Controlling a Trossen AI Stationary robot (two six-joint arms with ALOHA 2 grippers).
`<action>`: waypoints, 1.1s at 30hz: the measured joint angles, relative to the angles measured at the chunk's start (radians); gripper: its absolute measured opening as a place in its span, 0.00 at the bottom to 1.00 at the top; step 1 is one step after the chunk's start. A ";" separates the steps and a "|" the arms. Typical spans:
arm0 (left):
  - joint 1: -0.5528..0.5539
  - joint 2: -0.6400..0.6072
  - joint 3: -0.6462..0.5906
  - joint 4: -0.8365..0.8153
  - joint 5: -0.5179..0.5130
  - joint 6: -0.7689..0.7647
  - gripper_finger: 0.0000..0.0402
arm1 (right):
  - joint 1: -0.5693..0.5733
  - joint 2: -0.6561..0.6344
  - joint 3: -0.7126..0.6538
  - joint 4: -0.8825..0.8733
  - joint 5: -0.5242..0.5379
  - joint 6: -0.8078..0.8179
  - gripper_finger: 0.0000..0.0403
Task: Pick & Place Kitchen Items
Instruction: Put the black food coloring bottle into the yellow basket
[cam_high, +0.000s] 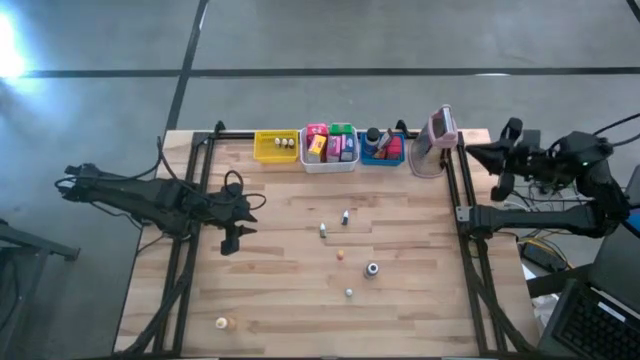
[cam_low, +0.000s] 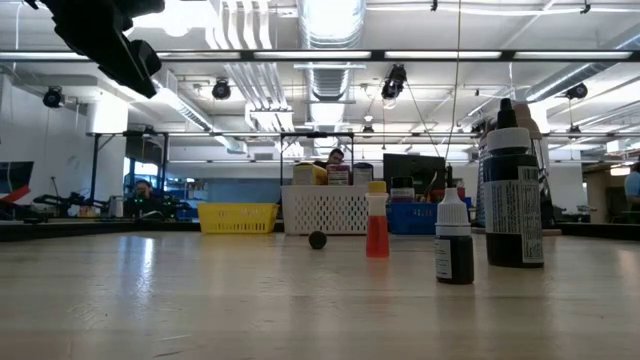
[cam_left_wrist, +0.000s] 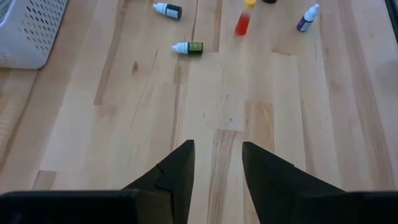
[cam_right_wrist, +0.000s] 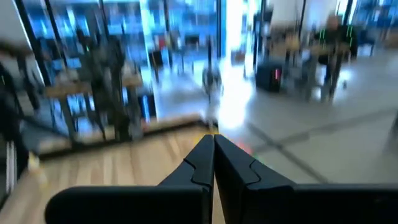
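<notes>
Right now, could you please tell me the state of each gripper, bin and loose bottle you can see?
Left gripper: open, empty, above bare table.
Right gripper: shut, empty, moving at the table's right edge.
White bin: filled with coloured packets.
Yellow bin: holds a few small pieces.
Green-labelled bottle: lying on its side.
Red bottle: standing upright.
Large dark bottle: upright, capped.

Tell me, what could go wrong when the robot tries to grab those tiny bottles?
The green-label dropper bottle and the dark one lie on their sides, so they might roll away from the open left gripper. The red bottle stands upright and could tip if bumped.
</notes>
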 joint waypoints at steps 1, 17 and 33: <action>0.000 0.000 0.000 0.000 0.000 0.000 0.35 | 0.000 0.007 -0.001 0.051 0.000 -0.005 0.02; 0.000 0.004 -0.001 0.000 0.000 -0.012 0.35 | 0.001 0.366 -0.122 -0.084 -0.006 0.475 0.02; 0.001 0.005 0.000 -0.016 -0.004 -0.002 0.34 | 0.106 0.951 0.020 -0.060 -0.012 0.840 0.26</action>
